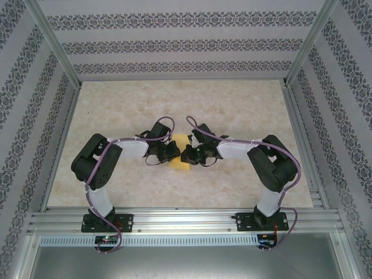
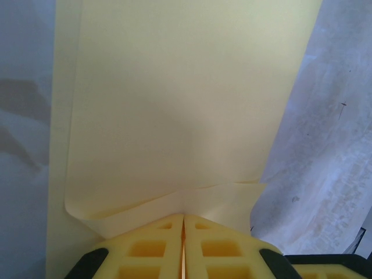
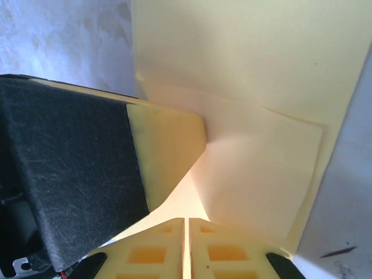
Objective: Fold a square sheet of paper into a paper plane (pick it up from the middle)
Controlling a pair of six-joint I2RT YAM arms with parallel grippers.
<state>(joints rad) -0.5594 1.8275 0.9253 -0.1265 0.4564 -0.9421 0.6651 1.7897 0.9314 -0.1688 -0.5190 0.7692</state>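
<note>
At mid-table the left gripper (image 1: 169, 152) and right gripper (image 1: 189, 154) meet tip to tip, the left pinched tight on and the right just over the thin yellow paper sheet (image 1: 181, 166), partly folded, on the pale marbled tabletop (image 1: 116, 186) between them.

Your left gripper (image 1: 172, 152) and right gripper (image 1: 187, 154) meet nose to nose at mid-table over the square sheet of paper (image 1: 180, 165), so nothing passes between them. From the right wrist, the left gripper's black finger (image 3: 87, 168) crowds in just beside your right fingertips. Both forearms bar the middle strip from side to side. Beyond them the table (image 1: 174, 104) lies open up to the patterned walls (image 1: 174, 43). Nearside, the metal rail (image 1: 186, 220) closes the edge.
</note>
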